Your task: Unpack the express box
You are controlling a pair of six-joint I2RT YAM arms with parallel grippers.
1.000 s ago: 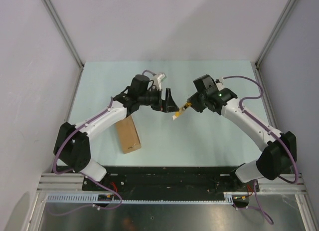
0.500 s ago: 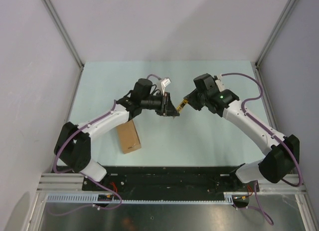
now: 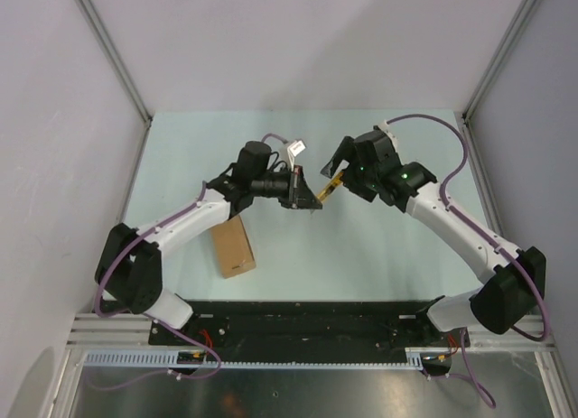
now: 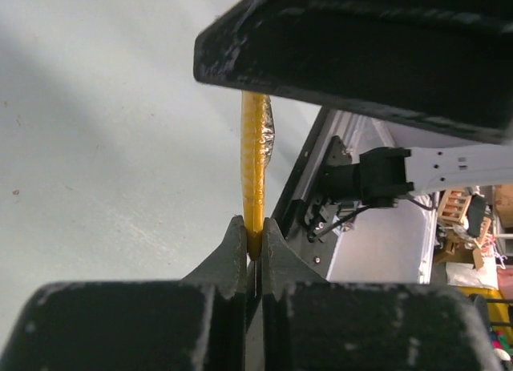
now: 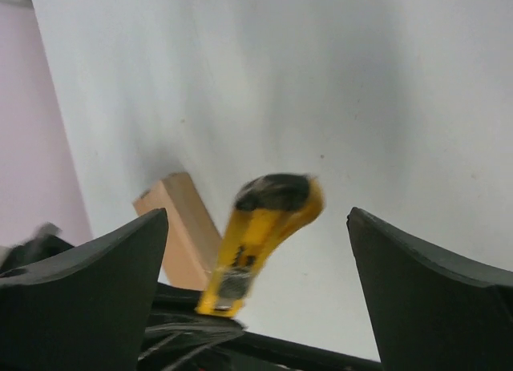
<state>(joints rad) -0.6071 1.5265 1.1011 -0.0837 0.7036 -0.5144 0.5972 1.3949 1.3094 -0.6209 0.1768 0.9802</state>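
The express box (image 3: 233, 248) is a small brown carton lying on the pale green table (image 3: 379, 246), beside the left forearm; it also shows behind the knife as the box (image 5: 183, 227). Above mid-table, my left gripper (image 3: 311, 199) is shut on the lower end of a yellow-black utility knife (image 3: 330, 190). The left wrist view shows the knife (image 4: 256, 155) edge-on, pinched between the left gripper (image 4: 253, 241) tips. My right gripper (image 3: 339, 170) stands open around the knife's dark butt end (image 5: 272, 199), its fingers (image 5: 417, 283) apart from it on both sides.
The table is walled on three sides by pale panels (image 3: 298, 48). A black base rail (image 3: 298, 323) runs along the near edge between the arm bases. In the left wrist view, a finger of the right gripper (image 4: 377, 58) hangs close above.
The left gripper moved right and shut on the knife. The right gripper, which was shut on the knife, opened wide and let it go.
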